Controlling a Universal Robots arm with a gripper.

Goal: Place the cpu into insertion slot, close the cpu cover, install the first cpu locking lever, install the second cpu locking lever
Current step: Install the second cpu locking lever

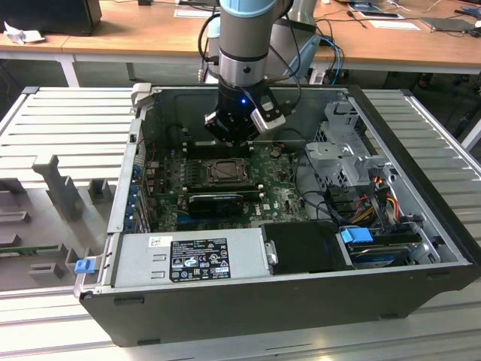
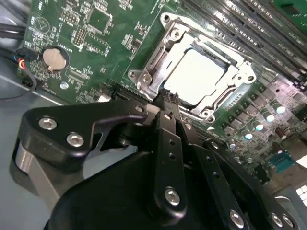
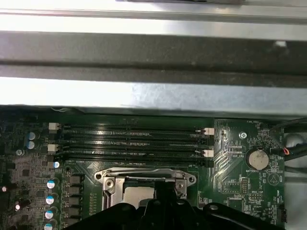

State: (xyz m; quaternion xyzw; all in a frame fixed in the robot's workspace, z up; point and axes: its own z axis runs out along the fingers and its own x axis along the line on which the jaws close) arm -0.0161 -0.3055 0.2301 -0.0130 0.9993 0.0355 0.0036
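Exterior view: the gripper (image 1: 228, 138) hangs inside the open computer case (image 1: 421, 248), low over the green motherboard (image 1: 274, 197) and just above the far edge of the insertion slot (image 1: 223, 172). Second wrist view: the cpu (image 2: 194, 75) lies flat in the insertion slot (image 2: 192, 72), and the cpu cover (image 2: 149, 58) appears folded down around it, its cut-out leaving the pale top bare. The fingers (image 2: 166, 111) are pressed together with nothing between them, their tips at or just above the near edge of the cover; whether they touch cannot be told. A coin cell (image 2: 53, 58) sits well apart on the board. First wrist view: the cover (image 3: 144, 177) lies flat just beside the memory slots (image 3: 132, 141), with the cpu (image 3: 136, 194) visible through its opening. Judgement on handling: the chip is light, stiff and fragile, best taken by its edges only; the cover is thin, stiff metal, best pushed on its frame, never on the chip
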